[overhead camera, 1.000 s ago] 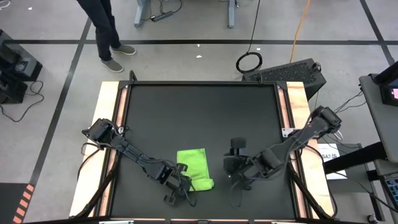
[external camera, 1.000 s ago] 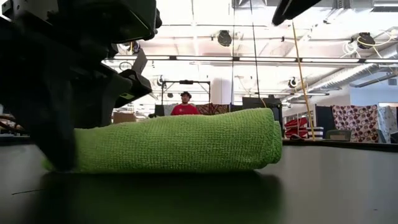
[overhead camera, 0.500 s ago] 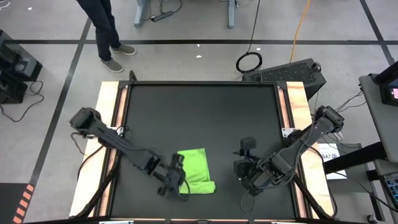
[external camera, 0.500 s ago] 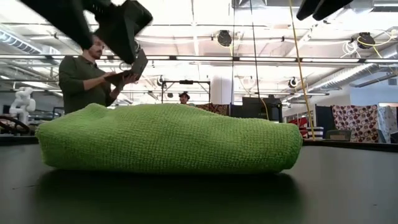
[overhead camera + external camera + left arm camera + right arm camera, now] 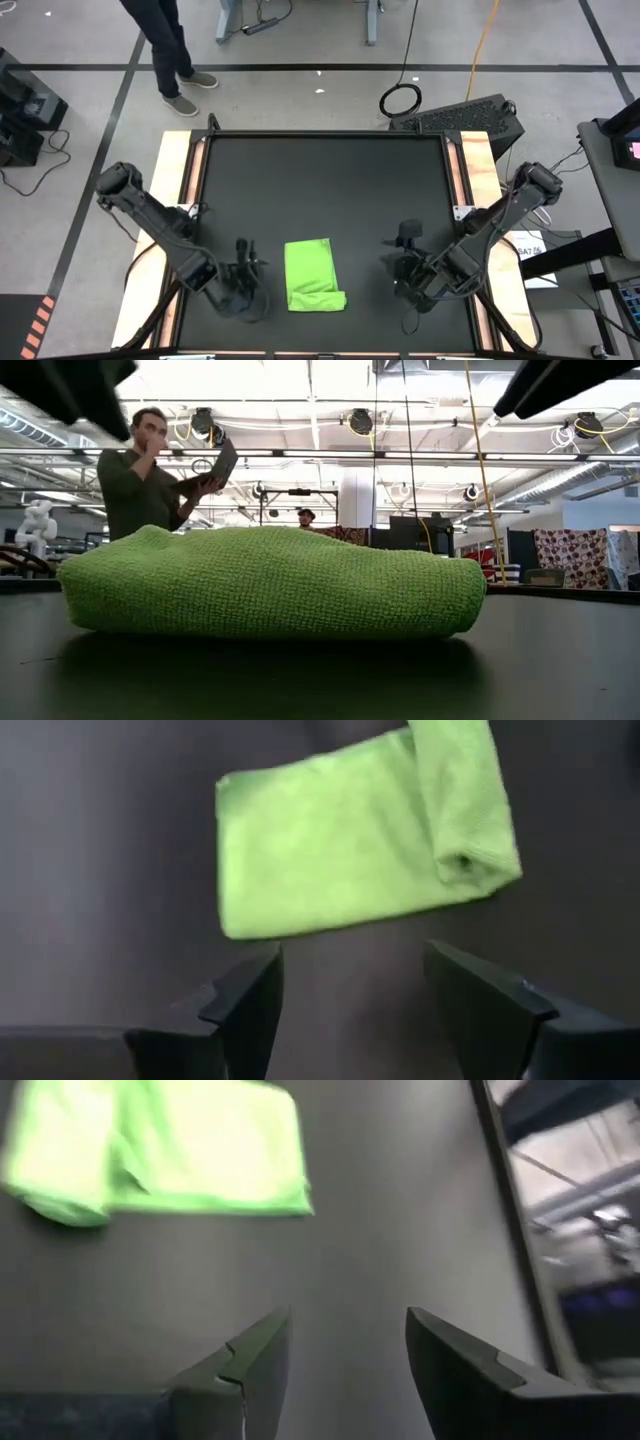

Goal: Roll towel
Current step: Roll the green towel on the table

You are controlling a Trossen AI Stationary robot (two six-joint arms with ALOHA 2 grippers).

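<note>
The lime-green towel lies on the black table near its near edge, partly rolled: a short roll at its near end, the rest flat toward the far side. It also shows in the low view, the left wrist view and the right wrist view. My left gripper is open and empty, left of the towel; its fingers show apart in its wrist view. My right gripper is open and empty, right of the towel, as its wrist view shows.
The black mat has pale wooden strips along its left and right sides. A person stands beyond the far left corner, seen with a laptop in the low view.
My left gripper has let go of the towel's near end, drawn back toward the table's left edge and risen. My right gripper has drawn a little toward the right edge. The towel's near part has slumped from a tight roll into a looser, flatter one.
</note>
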